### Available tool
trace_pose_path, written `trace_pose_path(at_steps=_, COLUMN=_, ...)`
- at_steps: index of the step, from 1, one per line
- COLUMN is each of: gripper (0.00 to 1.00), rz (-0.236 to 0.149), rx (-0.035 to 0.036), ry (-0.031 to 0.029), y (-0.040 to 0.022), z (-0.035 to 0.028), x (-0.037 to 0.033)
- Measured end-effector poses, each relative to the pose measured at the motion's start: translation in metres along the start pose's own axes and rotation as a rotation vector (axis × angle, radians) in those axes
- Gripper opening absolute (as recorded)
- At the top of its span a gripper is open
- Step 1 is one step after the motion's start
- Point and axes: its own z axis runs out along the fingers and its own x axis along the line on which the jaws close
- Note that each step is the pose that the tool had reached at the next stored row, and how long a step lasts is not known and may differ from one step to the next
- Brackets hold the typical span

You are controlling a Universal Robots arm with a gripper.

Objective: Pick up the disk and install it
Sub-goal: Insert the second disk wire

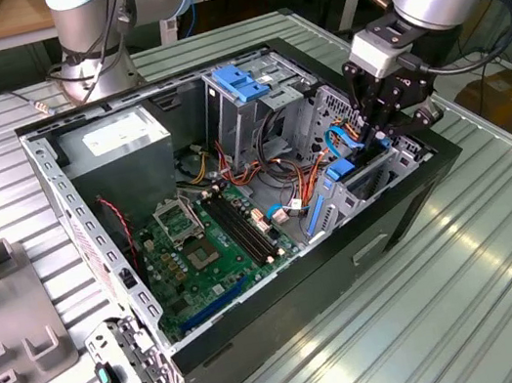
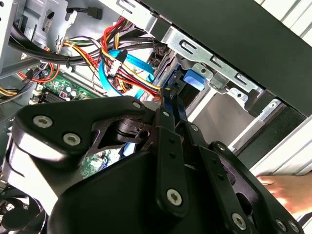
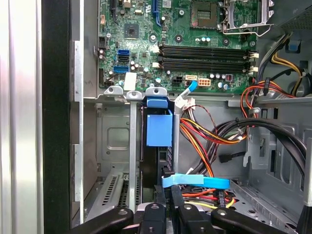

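Note:
The disk [image 1: 340, 173] stands on edge in a slot of the metal drive bay [image 3: 114, 131] at the end of the open computer case on the exterior view's right. Its blue plastic frame [image 3: 159, 129] faces the camera in the first wrist view, and a blue corner of the disk [image 2: 193, 78] shows in the second wrist view. My gripper [image 1: 373, 139] reaches down into the case right at the disk's exposed edge. The black fingers [image 3: 158, 207] lie close together, shut, with their tips [image 2: 169, 95] at that edge. Nothing as thick as the disk sits between them.
Bundled red, yellow and black cables [image 3: 209, 131] and a flat blue cable [image 3: 195, 181] crowd the space beside the bay. The motherboard [image 1: 207, 250], grey power supply [image 1: 118, 141] and a cage with a blue latch [image 1: 241, 80] fill the case. A person's hand [image 2: 282, 192] rests outside it.

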Motion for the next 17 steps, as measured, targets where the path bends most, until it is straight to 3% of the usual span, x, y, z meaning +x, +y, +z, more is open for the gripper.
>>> trace_pose_path(at_steps=2, gripper=0.17, rz=0.000, rx=0.0000, ry=-0.0002, y=0.0000, z=0.0001, x=0.0000)
trace_pose_path(at_steps=3, gripper=0.24, rz=0.000, rx=0.0000, ry=-0.0001, y=0.0000, z=0.0001, x=0.0000)
trace_pose_path(at_steps=9, gripper=0.24, rz=0.000, rx=0.0000, ry=0.0001, y=-0.0002, z=-0.0034, x=-0.0012)
trace_pose_path(at_steps=17, gripper=0.24, rz=0.000, rx=-0.0002, ry=0.0000, y=-0.0033, z=-0.0033, x=-0.0011)
